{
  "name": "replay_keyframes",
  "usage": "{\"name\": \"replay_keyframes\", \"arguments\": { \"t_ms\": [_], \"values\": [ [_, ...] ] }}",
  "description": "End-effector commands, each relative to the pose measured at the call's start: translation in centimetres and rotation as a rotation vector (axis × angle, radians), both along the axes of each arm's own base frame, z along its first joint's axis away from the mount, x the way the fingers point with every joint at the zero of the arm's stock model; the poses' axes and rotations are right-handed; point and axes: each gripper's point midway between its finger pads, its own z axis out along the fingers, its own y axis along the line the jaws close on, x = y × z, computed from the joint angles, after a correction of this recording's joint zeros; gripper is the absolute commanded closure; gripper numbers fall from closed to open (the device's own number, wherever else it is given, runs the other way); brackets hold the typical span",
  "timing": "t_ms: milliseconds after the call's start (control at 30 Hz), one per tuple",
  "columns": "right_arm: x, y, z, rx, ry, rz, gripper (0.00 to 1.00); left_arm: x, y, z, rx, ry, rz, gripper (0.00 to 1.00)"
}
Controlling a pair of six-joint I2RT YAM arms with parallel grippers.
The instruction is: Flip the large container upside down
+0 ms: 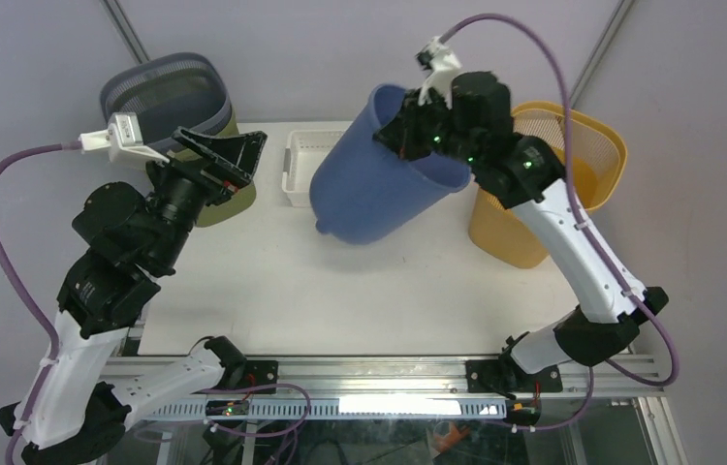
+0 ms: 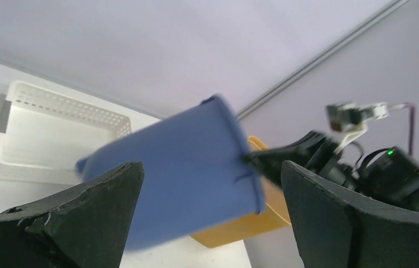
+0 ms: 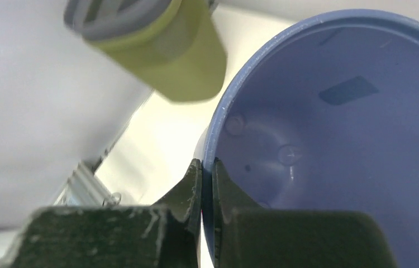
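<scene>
— While the large container is held tilted over the tabletop, where is it gripped?
— Its rim is pinched by the clenched right end effector, one finger inside the wall, one outside; the body hangs below it. Nothing is held by the left end effector, which is spread wide.
— How is it expected to handle?
— Light, stiff, smooth plastic is judged; slipping at the thin rim is risked.
</scene>
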Motion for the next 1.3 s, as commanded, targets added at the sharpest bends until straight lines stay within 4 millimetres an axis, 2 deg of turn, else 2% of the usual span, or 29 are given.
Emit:
{"name": "replay_keyframes", "arguments": {
  "t_ms": [0, 100, 133, 367, 500, 667, 767, 833, 1000, 1100, 1267],
  "values": [
    [-4.1, 4.0, 3.3, 0.125, -0.087, 0.139, 1.00, 0.9, 1.3, -1.4, 0.042, 0.065, 0.094, 0.01],
    [-4.7, 5.3, -0.6, 0.104, 0.003, 0.140, 1.00, 1.4, 1.1, -3.2, 0.067, 0.125, 0.107, 0.01],
    [-5.3, 5.3, -0.9, 0.128, 0.011, 0.149, 1.00, 1.6, 0.8, -3.7, 0.074, 0.145, 0.102, 0.01],
    [-7.2, 4.4, -7.1, 0.271, 0.177, 0.107, 1.00, 3.0, -1.7, -6.5, 0.153, 0.225, 0.048, 0.01],
    [-7.0, 3.0, -9.8, 0.380, 0.253, -0.007, 1.00, 3.5, -3.3, -8.4, 0.182, 0.266, 0.001, 0.01],
    [-6.0, -0.9, -15.9, 0.372, 0.356, -0.266, 1.00, 4.1, -4.8, -10.6, 0.209, 0.307, -0.042, 0.01],
    [-6.7, -1.7, -18.6, 0.341, 0.409, -0.298, 1.00, 4.3, -5.4, -11.9, 0.230, 0.333, -0.058, 0.01],
    [-7.2, -2.0, -20.3, 0.308, 0.449, -0.307, 0.92, 4.5, -5.8, -12.8, 0.247, 0.350, -0.070, 0.01],
    [-8.0, -3.3, -22.7, 0.212, 0.477, -0.350, 0.65, 4.7, -6.7, -15.2, 0.299, 0.405, -0.110, 0.01],
    [-8.4, -4.4, -23.6, 0.115, 0.483, -0.373, 0.62, 5.0, -5.8, -16.9, 0.335, 0.457, -0.105, 0.01],
    [-8.7, -5.2, -23.9, -0.046, 0.472, -0.365, 0.58, 5.6, -2.1, -18.1, 0.362, 0.517, -0.060, 0.01]
  ]
}}
